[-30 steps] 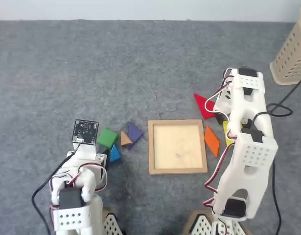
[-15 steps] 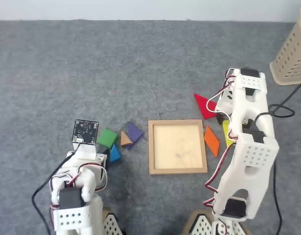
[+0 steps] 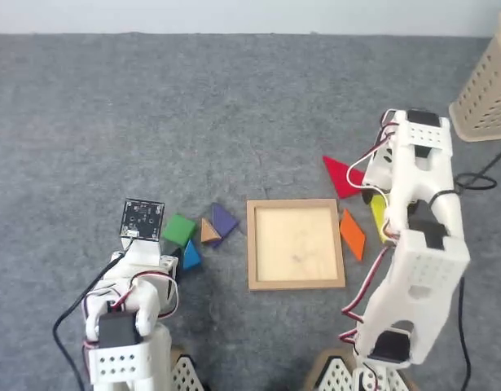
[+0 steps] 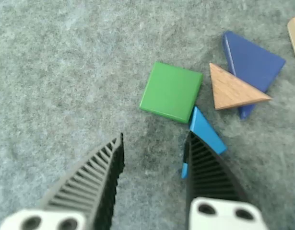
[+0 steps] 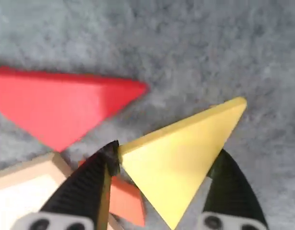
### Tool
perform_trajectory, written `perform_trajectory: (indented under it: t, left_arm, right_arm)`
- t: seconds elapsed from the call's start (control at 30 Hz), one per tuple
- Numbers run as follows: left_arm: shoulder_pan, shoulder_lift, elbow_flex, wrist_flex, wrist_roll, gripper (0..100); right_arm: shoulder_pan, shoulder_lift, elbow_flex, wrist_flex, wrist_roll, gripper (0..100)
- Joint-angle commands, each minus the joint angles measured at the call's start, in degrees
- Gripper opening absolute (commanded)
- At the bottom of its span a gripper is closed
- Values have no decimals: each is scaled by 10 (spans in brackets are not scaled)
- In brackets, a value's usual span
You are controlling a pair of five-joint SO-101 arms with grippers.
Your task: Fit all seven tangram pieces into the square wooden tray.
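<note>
The square wooden tray (image 3: 254, 244) lies mid-table with nothing in it. Left of it sit a green square (image 3: 179, 229), a blue triangle (image 3: 191, 256), a wooden triangle (image 3: 208, 233) and a dark blue triangle (image 3: 225, 218). My left gripper (image 4: 154, 139) is open just short of the green square (image 4: 171, 92), one finger beside the blue triangle (image 4: 206, 135). To the tray's right are a red triangle (image 3: 339, 175) and an orange parallelogram (image 3: 353, 234). My right gripper (image 5: 169, 153) is shut on the yellow triangle (image 5: 185, 153), partly hidden under that arm in the high view.
A perforated beige basket (image 3: 486, 81) stands at the far right edge. Grey carpet stretches bare across the back and left of the table. The right arm's body (image 3: 417, 269) rises over the strip right of the tray.
The right arm has shifted slightly right and away from the tray, with the yellow triangle still between its fingers. The left arm and the other pieces have not moved.
</note>
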Motion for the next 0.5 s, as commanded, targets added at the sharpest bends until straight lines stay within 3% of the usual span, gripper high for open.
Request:
perform_trajectory:
  t: [0.0, 0.2, 0.47]
  left_arm:
    - [-2, -10, -5, 3, -2, 194]
    - [-2, -10, -5, 3, -2, 194]
    - [-2, -10, -5, 3, -2, 194]
  right_arm:
    - [-3, -102, 41, -30, 28, 139]
    - [-23, -208, 132, -53, 77, 139]
    - [-96, -287, 164, -59, 86, 136]
